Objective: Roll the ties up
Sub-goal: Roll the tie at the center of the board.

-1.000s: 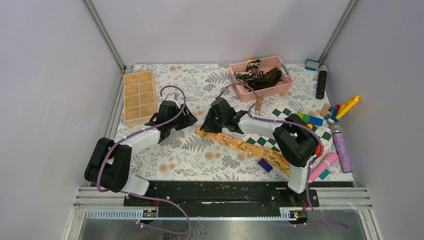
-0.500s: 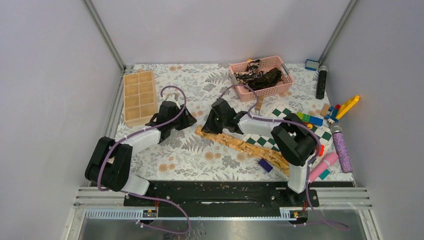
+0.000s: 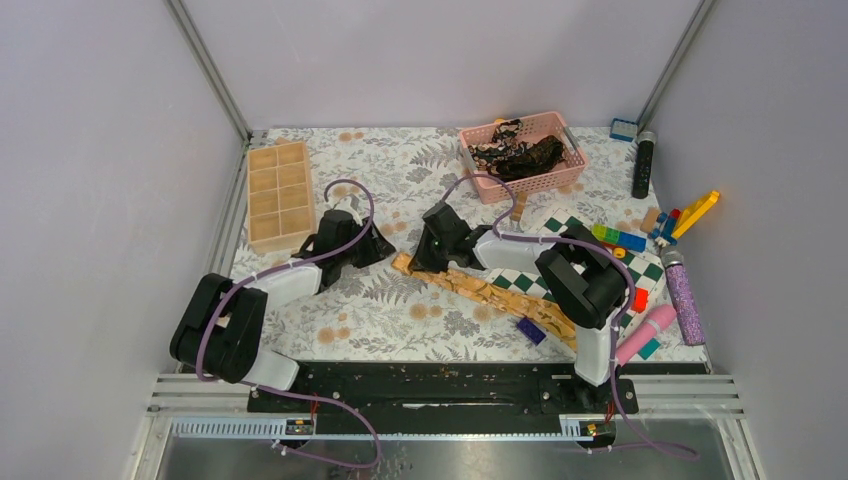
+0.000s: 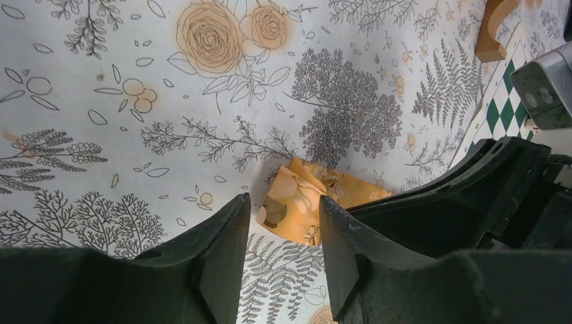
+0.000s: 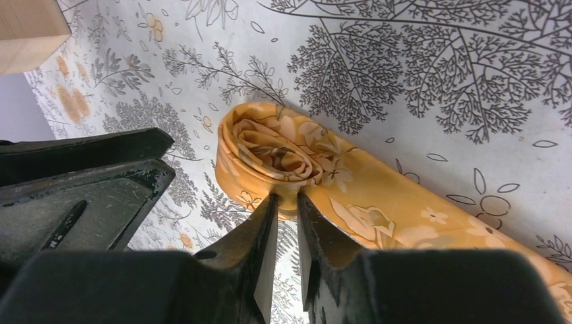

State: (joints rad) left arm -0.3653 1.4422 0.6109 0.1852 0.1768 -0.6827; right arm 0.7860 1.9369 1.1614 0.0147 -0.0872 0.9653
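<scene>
**Roll sits at the right end effector's tips, loose tail trailing back under its arm**

The golden tie lies flat on the counter. Its long axis runs on a slant from the right end effector back toward that arm's base. The started roll is at the end farthest from the base, directly ahead of the right fingertips. Those fingers are drawn nearly together and appear to nip the roll's near edge between them.

The left end effector faces the same roll from the opposite side. Its fingers stand partly apart and grip nothing, and the roll lies just beyond the gap between them. Both arms are close, but the right one is in contact and so the nearer.

Further rolling would have to travel along the tail, toward the right wrist and away from the left end effector. The dark ties lie in the basket, well beyond both.
</scene>
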